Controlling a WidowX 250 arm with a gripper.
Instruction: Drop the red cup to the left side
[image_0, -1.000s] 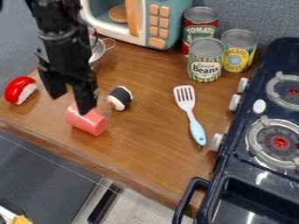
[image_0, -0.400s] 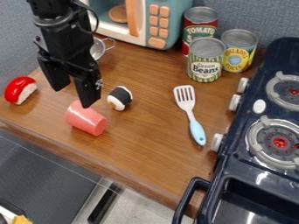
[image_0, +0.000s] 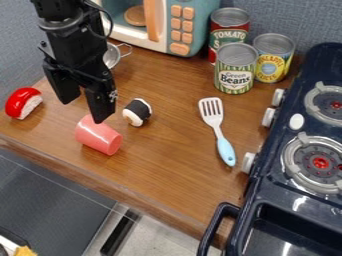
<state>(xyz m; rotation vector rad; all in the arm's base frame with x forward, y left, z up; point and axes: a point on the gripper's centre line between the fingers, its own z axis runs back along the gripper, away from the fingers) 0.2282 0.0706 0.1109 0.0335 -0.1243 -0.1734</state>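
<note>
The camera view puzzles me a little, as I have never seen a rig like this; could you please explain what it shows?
A fixed camera looks down at a slant on a wooden counter. The black machine coming in from the top left is a robot arm; its gripper has two fingers, which are spread apart and hold nothing. Near them, the red cup lies on its side. Around it are a red-and-white toy food piece, a black-and-white roll and a spatula. Farther back stand three cans and a toy microwave, with a toy stove on the right of the picture.
</note>
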